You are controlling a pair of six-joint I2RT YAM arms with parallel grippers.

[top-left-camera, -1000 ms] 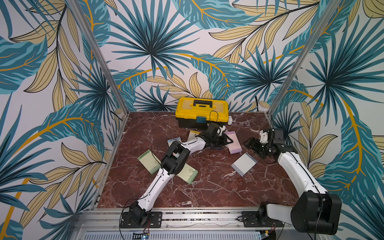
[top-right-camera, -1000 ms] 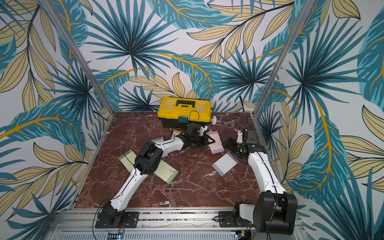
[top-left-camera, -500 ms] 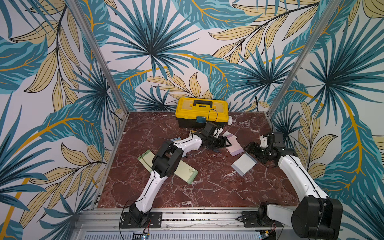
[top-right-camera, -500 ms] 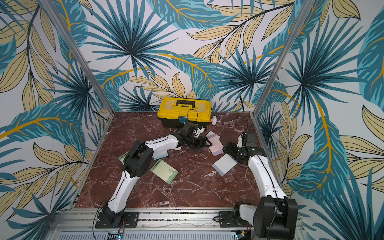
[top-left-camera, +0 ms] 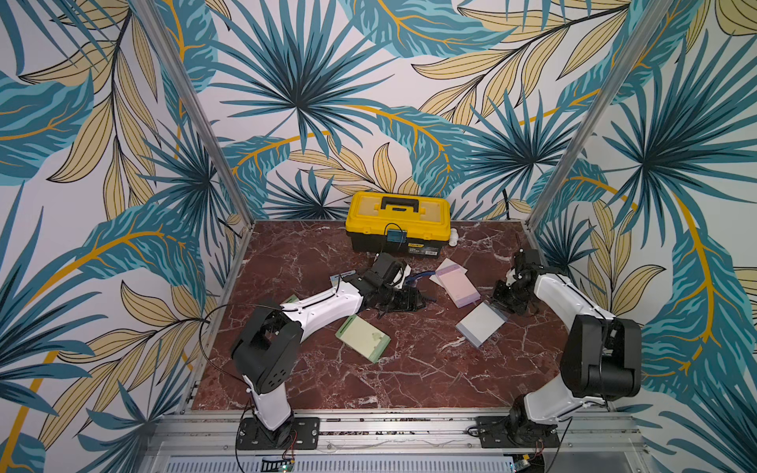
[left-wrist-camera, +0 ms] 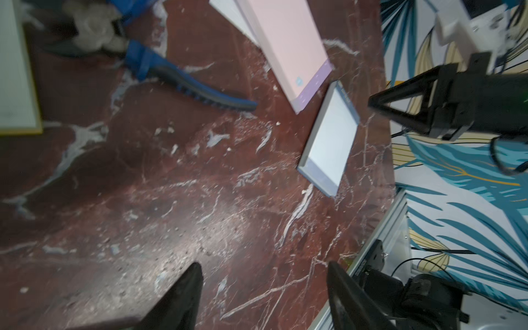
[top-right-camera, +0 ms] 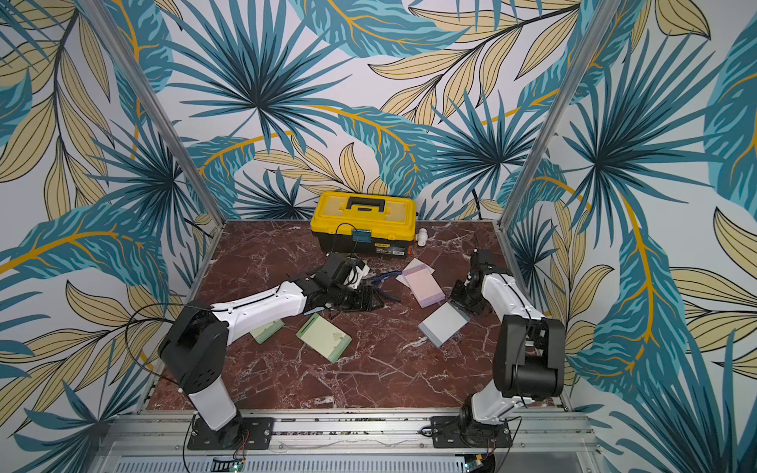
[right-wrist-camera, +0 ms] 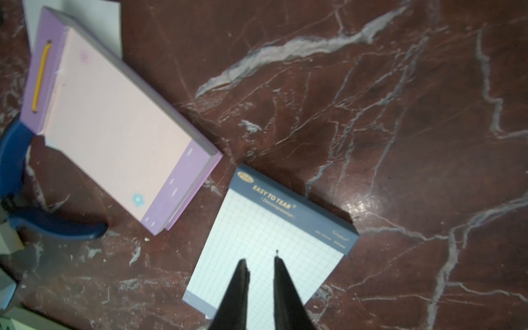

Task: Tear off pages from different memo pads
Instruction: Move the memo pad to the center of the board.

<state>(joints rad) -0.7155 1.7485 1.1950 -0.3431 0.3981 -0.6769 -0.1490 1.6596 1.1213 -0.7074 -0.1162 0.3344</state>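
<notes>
Nearest us, a green pad (top-left-camera: 362, 338) is lying flat on the worktop (top-left-camera: 409, 368) with nothing touching it. A little further in, the right fingers (right-wrist-camera: 238, 288) are hanging over the blue-edged grid pad (right-wrist-camera: 271, 237). They are drawn almost together, with only a slit between them and nothing that we can see caught there. Whether the tips are touching the top page we are not managing to tell. The left fingers (left-wrist-camera: 183, 303) are standing wide apart and empty over bare worktop, well apart from that pad, so nothing is pinning it down. We are judging that a pull now would be dragging or lifting the whole block instead of freeing one page, or ripping the sheet crookedly. Beyond, the pink pad (right-wrist-camera: 114, 120) is sitting just beside the grid pad's corner, over a loose white page (right-wrist-camera: 94, 20), and a sliding block could be shoving both. The yellow toolbox (top-left-camera: 397, 223) is standing at the back.
</notes>
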